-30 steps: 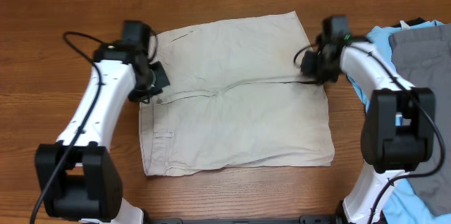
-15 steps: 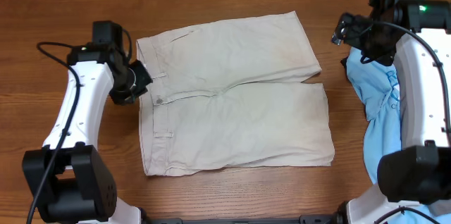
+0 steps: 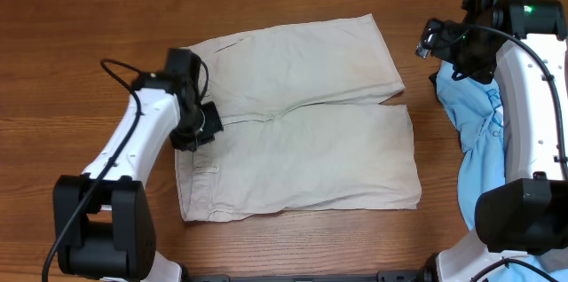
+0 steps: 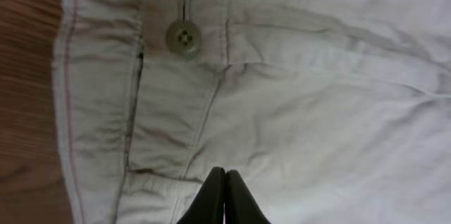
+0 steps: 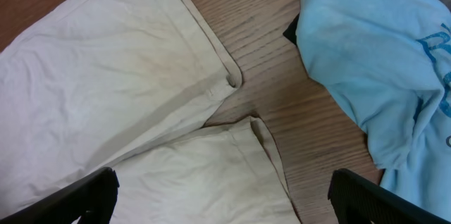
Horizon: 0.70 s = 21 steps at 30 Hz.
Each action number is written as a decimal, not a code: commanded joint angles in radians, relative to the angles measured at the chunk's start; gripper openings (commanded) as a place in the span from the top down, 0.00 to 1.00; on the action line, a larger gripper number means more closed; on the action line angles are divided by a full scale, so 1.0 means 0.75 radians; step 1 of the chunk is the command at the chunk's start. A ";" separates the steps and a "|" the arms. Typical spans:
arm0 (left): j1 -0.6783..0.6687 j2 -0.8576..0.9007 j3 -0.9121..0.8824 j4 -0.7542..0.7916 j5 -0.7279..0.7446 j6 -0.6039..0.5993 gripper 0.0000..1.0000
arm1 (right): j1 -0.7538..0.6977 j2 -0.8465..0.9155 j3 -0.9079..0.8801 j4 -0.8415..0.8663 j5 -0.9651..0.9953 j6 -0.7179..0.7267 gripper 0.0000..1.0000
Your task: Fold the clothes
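Note:
The beige shorts (image 3: 297,127) lie spread flat on the wooden table, waistband to the left, both legs pointing right. My left gripper (image 3: 202,127) is over the waistband near the fly; in the left wrist view its tips (image 4: 224,176) are pressed together with nothing between them, just below the waistband button (image 4: 183,39) on the shorts (image 4: 317,104). My right gripper (image 3: 444,44) is raised to the right of the upper leg, its fingers (image 5: 77,196) wide apart above the leg hems of the shorts (image 5: 106,83), holding nothing.
A light blue printed T-shirt (image 3: 475,131) hangs at the table's right side, partly under the right arm; it also fills the right of the right wrist view as blue cloth (image 5: 373,62). Bare wooden tabletop (image 3: 80,60) surrounds the shorts.
The right gripper let go of the leg hems, opened wide and rose to the upper right. The left gripper drew off to the left, then came back over the waistband, still shut.

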 commanded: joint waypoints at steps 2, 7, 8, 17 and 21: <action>-0.009 0.013 -0.141 0.125 -0.065 -0.005 0.96 | 0.000 -0.004 0.004 0.006 0.012 0.002 0.00; -0.009 0.013 -0.256 0.325 -0.092 -0.006 0.96 | 0.000 -0.004 0.004 0.006 0.012 0.003 0.00; -0.009 0.013 -0.272 0.353 -0.111 -0.006 0.96 | 0.000 -0.004 0.004 0.006 0.012 0.002 0.00; -0.008 0.032 -0.384 0.678 -0.330 -0.005 0.96 | 0.000 -0.004 0.004 0.006 0.012 0.002 0.00; -0.008 0.108 -0.384 0.820 -0.343 -0.001 0.96 | 0.000 -0.004 0.004 0.006 0.012 0.003 0.00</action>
